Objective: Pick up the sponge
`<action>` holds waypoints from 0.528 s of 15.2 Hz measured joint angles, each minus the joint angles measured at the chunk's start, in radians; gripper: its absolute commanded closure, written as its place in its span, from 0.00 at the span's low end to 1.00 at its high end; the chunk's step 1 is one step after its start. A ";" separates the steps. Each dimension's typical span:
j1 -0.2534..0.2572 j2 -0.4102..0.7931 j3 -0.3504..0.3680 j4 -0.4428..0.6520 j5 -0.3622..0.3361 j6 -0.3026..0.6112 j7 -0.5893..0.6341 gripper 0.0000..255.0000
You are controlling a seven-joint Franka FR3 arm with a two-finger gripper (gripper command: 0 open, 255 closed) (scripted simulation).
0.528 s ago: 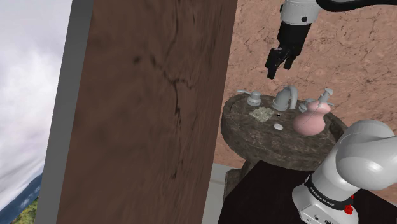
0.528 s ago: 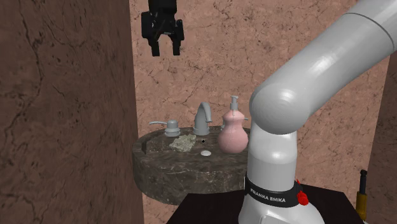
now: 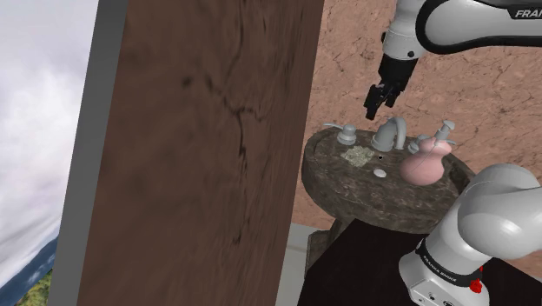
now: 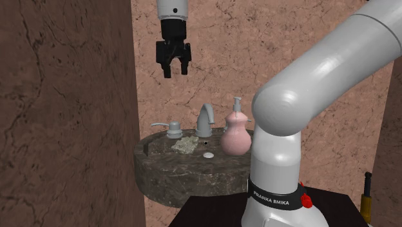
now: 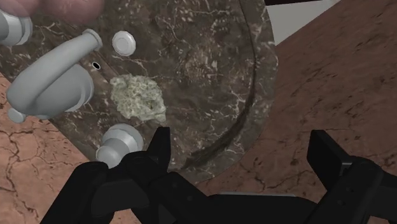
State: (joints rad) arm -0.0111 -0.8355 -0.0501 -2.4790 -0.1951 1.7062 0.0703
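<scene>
Arm [image 3: 452,22] stretched high; fingers [image 4: 167,68] apart, pointing down.

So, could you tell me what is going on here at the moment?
The white arm's black gripper hangs open above the dark stone sink, holding nothing. The sponge, a pale greenish lump, lies on the sink just in front of the grey faucet, with a pink soap bottle further along. The sponge has not yet been picked up, and the gripper is apart from it.
</scene>
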 measured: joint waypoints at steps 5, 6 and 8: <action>-0.035 0.018 -0.108 -0.116 -0.075 0.164 -0.090 0.00; -0.041 0.028 -0.128 -0.134 -0.089 0.199 -0.105 0.00; -0.056 0.041 -0.169 -0.160 -0.116 0.251 -0.141 0.00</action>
State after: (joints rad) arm -0.0673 -0.7941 -0.2193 -2.6386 -0.3114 1.9570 -0.0710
